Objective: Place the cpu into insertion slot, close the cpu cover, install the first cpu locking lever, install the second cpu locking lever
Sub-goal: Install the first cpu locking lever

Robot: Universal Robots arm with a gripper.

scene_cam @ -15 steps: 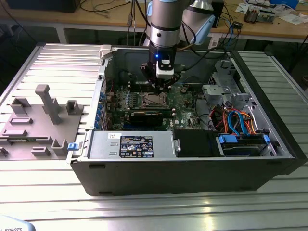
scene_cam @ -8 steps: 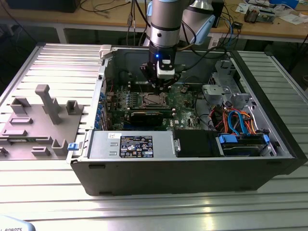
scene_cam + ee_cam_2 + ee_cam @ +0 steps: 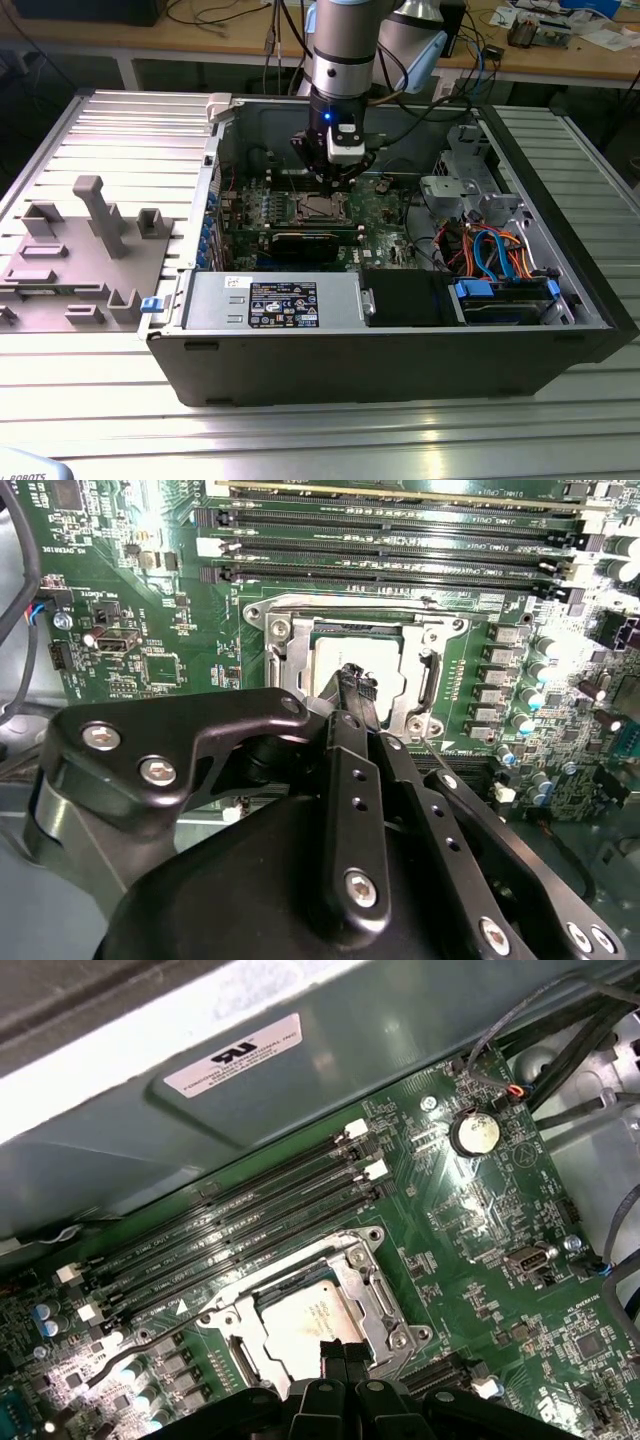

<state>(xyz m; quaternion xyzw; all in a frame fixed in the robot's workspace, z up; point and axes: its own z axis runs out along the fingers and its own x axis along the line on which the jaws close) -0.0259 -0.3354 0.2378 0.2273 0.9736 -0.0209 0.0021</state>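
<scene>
Inside the open computer case, the insertion slot sits on the green motherboard. The cpu lies in it, pale face up. The silvery cpu cover lies flat around it, and the chip shows through its window. My gripper hangs straight over the socket, fingers pressed together with nothing between them and tips just above or touching the cpu face. A thin metal lever runs out along one side of the socket.
Long black memory slots run close beside the socket. A grey power-supply box stands at the case's front. A drive bay with blue and orange cables is at the exterior view's right. A grey fixture rests on the table at the left.
</scene>
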